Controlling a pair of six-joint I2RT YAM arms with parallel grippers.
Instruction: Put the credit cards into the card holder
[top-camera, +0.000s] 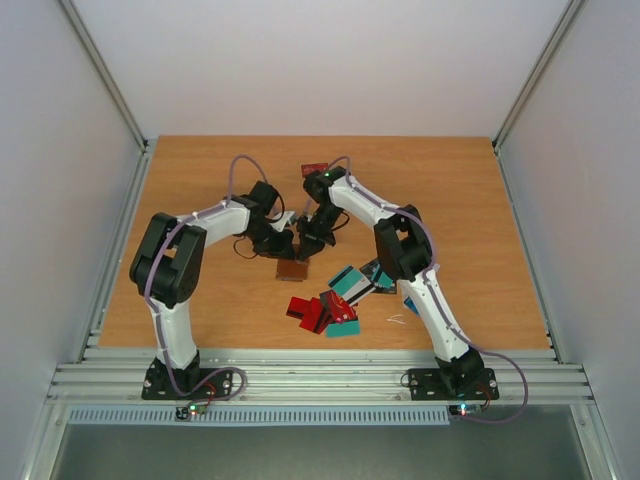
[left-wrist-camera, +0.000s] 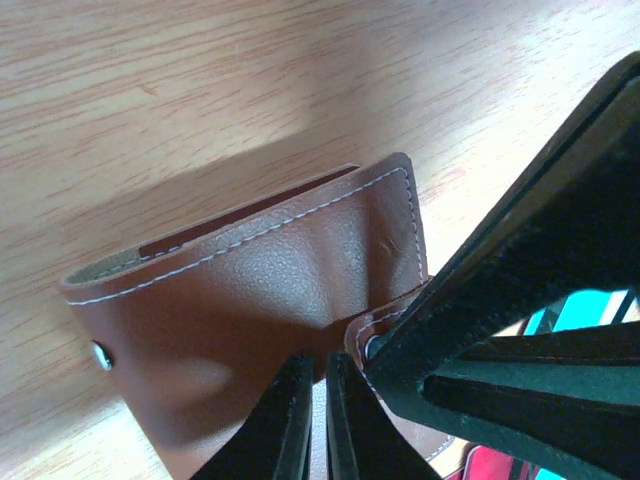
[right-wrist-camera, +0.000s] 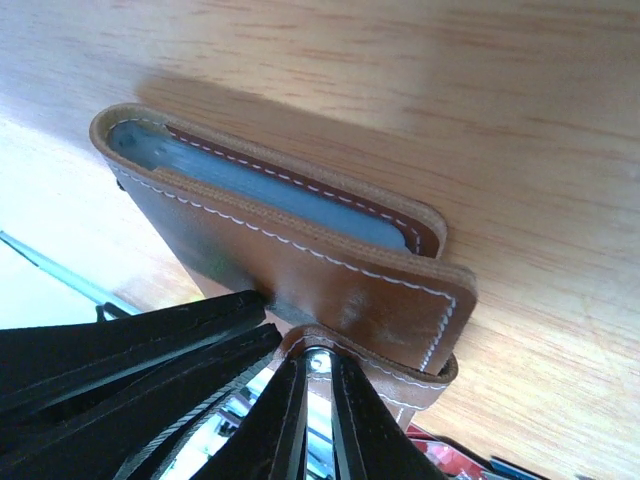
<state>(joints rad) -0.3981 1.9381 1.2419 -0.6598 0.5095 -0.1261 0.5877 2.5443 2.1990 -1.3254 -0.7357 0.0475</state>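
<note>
Okay, card holder (top-camera: 293, 270) sits mid-way across the table (top-camera: 200, 190), between both arms. You have no card tucked in its pocket yet; the credit cards (top-camera: 330, 308) lie loose in a pile nearby, so most of the job is left. Left gripper (left-wrist-camera: 315, 425) is pinched almost closed on the holder's edge, right gripper (right-wrist-camera: 316, 400) likewise on its flap. No readable writing or brand.
</note>
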